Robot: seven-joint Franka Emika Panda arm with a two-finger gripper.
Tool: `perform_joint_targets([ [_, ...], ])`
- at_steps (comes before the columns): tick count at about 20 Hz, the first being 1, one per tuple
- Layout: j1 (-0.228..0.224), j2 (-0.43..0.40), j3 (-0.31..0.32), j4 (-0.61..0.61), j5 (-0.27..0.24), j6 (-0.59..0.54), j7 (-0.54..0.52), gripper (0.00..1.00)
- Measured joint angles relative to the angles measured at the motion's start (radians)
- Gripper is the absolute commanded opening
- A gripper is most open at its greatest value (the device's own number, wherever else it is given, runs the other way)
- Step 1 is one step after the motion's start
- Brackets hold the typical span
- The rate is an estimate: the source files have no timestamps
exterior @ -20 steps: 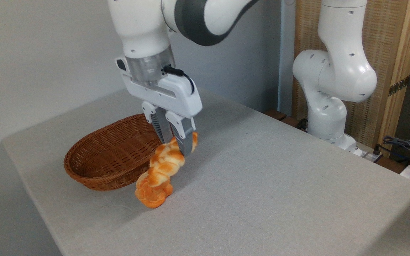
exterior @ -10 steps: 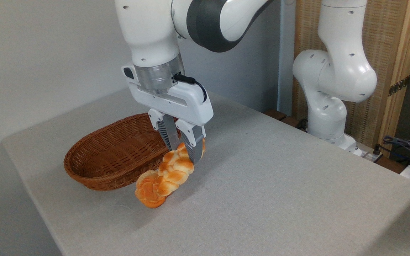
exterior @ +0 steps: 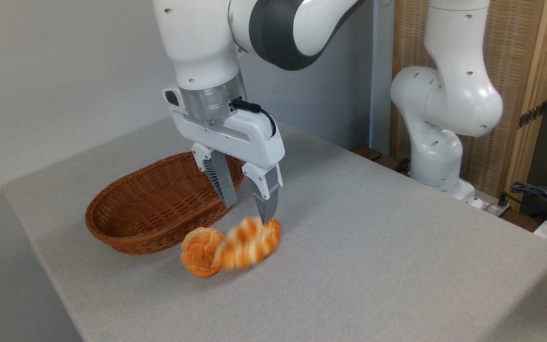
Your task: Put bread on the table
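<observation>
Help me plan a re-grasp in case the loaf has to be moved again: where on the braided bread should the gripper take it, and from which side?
Probably straight down from above, closing across the narrow width near mid-length. The bread lies lengthwise on the table, blurred, with the open gripper above its right part. The basket stands close behind its left end, crowding a side approach.

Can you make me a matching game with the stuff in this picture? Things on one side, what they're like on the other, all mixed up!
Things:
1. bread
2. basket
3. hand
4. table

What they're like:
A. brown, woven, nothing inside it
B. open, just above the bread
C. light grey, holds everything up
D. golden-orange, braided, blurry, down on the table beside the basket

Pairs: 1-D, 2-A, 3-B, 4-C
</observation>
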Motion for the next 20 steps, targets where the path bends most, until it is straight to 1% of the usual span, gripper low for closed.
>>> perform_joint_targets([
  [8, 0.000, 0.001, 0.000, 0.003, 0.000, 0.007, 0.000, 1.00],
  [14, -0.015, 0.002, -0.014, 0.059, 0.000, 0.012, 0.004, 1.00],
  [18, -0.022, 0.006, -0.021, 0.106, -0.015, 0.068, 0.062, 1.00],
  [20, -0.022, 0.012, -0.019, 0.112, -0.018, 0.091, 0.068, 1.00],
])
